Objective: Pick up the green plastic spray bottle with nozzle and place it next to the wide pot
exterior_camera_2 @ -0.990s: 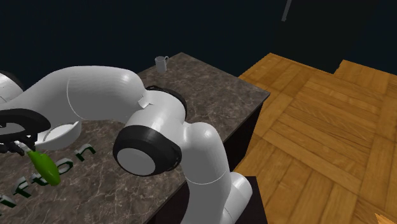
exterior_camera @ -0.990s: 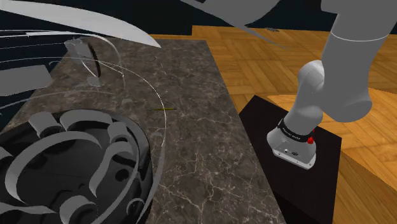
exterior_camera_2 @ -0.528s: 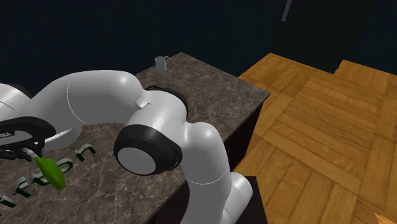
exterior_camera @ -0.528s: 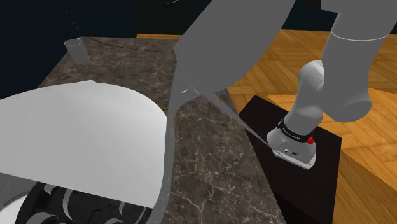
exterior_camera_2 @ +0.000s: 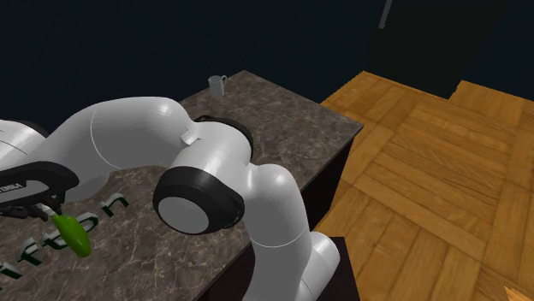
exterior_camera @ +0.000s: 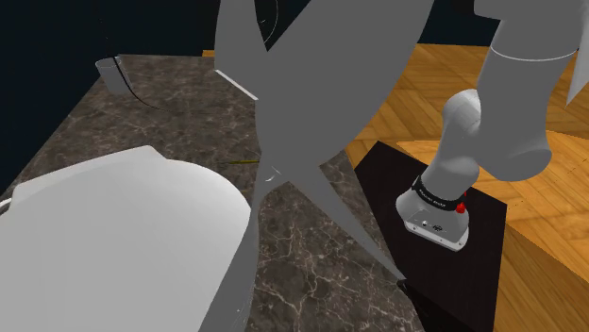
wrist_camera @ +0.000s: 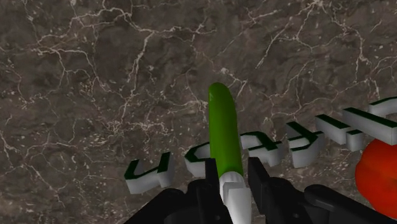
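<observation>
The green spray bottle (wrist_camera: 222, 133) is a slim green body with a white neck. My gripper (wrist_camera: 230, 175) is shut on that white neck, and the green body points away from the fingers over the dark marble counter (wrist_camera: 95, 83). In the second exterior view the bottle (exterior_camera_2: 72, 234) hangs tilted just above the counter at the left, under the black gripper (exterior_camera_2: 36, 205). I cannot make out the wide pot.
Raised green-and-white letters (wrist_camera: 257, 145) lie on the counter under the bottle. A red rounded object (wrist_camera: 378, 175) sits beside the gripper. A small grey cup (exterior_camera_2: 217, 85) stands at the counter's far corner. Arm links close to the shoulder camera block much of the counter (exterior_camera: 311, 273); the black stand (exterior_camera: 444, 255) is at lower right.
The gripper has carried the bottle a little down and to the right in the second exterior view. In the shoulder view the arm's links have swung across the picture.
</observation>
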You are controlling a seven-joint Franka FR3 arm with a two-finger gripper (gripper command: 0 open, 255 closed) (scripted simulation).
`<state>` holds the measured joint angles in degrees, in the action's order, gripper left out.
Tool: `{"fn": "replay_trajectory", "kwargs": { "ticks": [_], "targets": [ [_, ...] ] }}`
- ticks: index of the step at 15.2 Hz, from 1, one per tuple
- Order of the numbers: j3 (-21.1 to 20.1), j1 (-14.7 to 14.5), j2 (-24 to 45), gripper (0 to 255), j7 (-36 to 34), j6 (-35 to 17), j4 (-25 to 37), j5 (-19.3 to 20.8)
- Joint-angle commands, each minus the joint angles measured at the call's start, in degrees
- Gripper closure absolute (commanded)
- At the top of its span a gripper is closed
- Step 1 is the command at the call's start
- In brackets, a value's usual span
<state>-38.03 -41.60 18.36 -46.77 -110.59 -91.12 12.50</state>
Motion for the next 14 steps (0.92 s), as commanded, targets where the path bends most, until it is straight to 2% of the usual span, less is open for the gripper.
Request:
{"fn": "replay_trajectory", "kwargs": {
  "ticks": [1,3,4,9,13,14],
  "targets": [
    [0.0,0.0,0.0,255,0.0,0.0,0.0,0.0],
    [0.0,0.0,0.0,255,0.0,0.0,0.0,0.0],
    [0.0,0.0,0.0,0,0.0,0.0,0.0,0.0],
    [0.0,0.0,0.0,0,0.0,0.0,0.0,0.0],
    [-0.5,-0.2,-1.3,0,0.8,6.7,5.7,-1.0],
    [-0.5,-0.2,-1.3,0,0.8,6.7,5.7,-1.0]
  ]
}}
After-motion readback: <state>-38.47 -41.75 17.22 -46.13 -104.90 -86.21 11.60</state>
